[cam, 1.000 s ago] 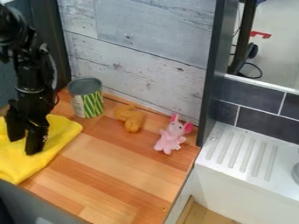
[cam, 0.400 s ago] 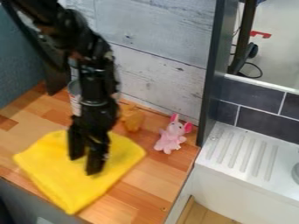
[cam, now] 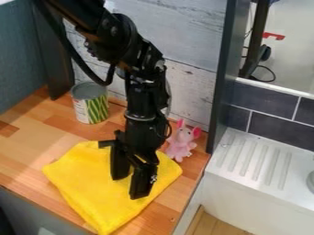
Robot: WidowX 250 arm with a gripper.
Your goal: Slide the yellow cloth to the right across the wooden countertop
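Wood bench (cam: 36, 133) under everything. Yellow cloth (cam: 89, 179), bit rumpled, on bench nr front edge. Black pincer (cam: 130, 187) pointing down, tips on cloth, set wide w/ gap btwn. Striped can (cam: 92, 103) upright, farther back. Pink toy (cam: 180, 144), big-eared, nr cloth's R corner in view.

The arm (cam: 144, 92) is matte black, with bulky, rounded joint housings (cam: 115, 31) dotted with screws well above the jaws. A thick black cable (cam: 71, 54) loops beside them. Closer above the jaws sits a ringed collar (cam: 140, 117); the gripper (cam: 130, 187) has black, blocky fingers with pale specks.
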